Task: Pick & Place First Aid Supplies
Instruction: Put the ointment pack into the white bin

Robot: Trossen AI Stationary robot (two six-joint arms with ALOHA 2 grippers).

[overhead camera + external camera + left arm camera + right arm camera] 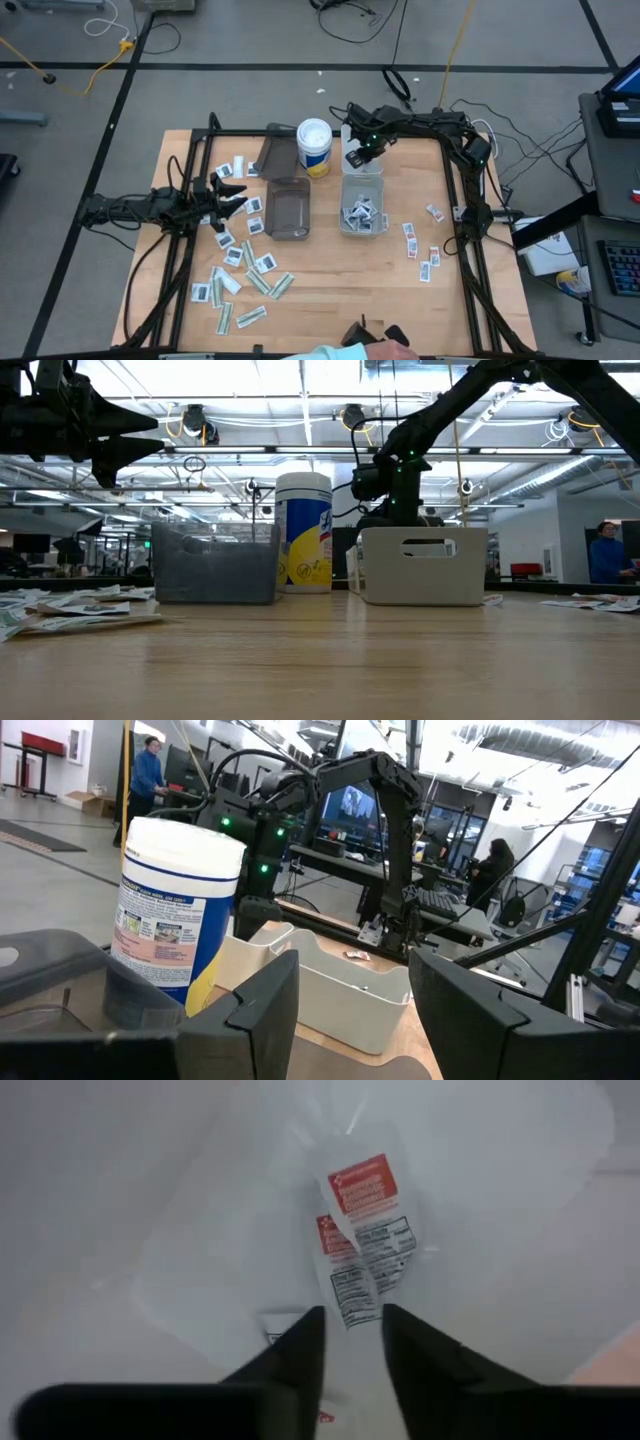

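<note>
1. From above, high view: wooden table [330, 290] inside a dark frame. The smoky bin [288, 208] and the white bin [362, 205] sit side by side near the middle, with a wipes canister [314, 146] behind them. Most of the first aid supplies [238, 262] lie scattered over the left half; a few more packets [422, 245] lie by the right edge. Bare wood lies open along the front between the two groups. The white bin holds a heap of packets; the smoky bin looks empty. The left gripper [232, 194] hovers over the left scatter, jaws apart. The right gripper [357, 156] hangs over the white tray or lid behind the white bin.

2. At table height, low view: both bins stand on the wood with the canister between them and behind. Flat packets lie at the left and right margins; the near surface is free.

3. Left wrist view: the left gripper's dark fingers [265, 1010] stand well apart with nothing between them, facing the canister and the white bin.

4. Right wrist view: the right gripper [352, 1335] points down at the white tray or lid behind the white bin, jaws slightly apart. A red-printed packet [360, 1230] shows just past the fingertips; whether it touches them, I cannot tell.
</note>
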